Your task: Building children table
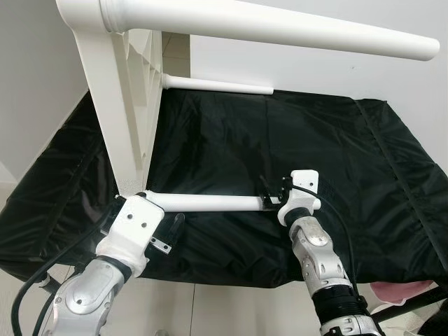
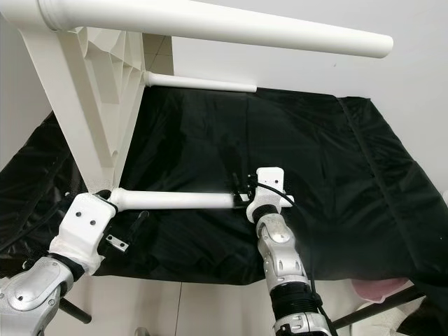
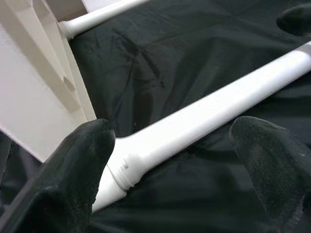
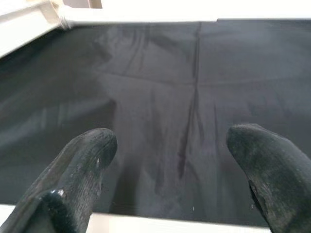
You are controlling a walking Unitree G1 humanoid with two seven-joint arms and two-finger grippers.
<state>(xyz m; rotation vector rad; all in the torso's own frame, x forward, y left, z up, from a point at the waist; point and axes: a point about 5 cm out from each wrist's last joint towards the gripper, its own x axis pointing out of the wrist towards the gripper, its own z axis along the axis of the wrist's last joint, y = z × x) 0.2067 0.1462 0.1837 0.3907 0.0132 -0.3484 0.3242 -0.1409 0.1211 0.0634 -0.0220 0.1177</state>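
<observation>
The robot appears to be fitting a leg (image 1: 206, 203) to the white tabletop (image 1: 115, 105), which stands on edge on a black cloth (image 1: 315, 154). Two other legs are already on it: one (image 1: 280, 28) juts out overhead, another (image 1: 217, 85) from the far corner.

The lower leg lies level, just above the cloth, its threaded end at the tabletop's near corner. The left gripper (image 3: 170, 160) is open, its two fingers straddling the leg near that threaded end without closing on it. The right gripper (image 4: 170, 160) is also wide open at the leg's free end; from the head views it seems to rest against the leg rather than grasp it, though this is hard to tell.

The next move likely calls for closing on the leg and turning it into the corner socket while keeping it straight.

No containers are in sight.
</observation>
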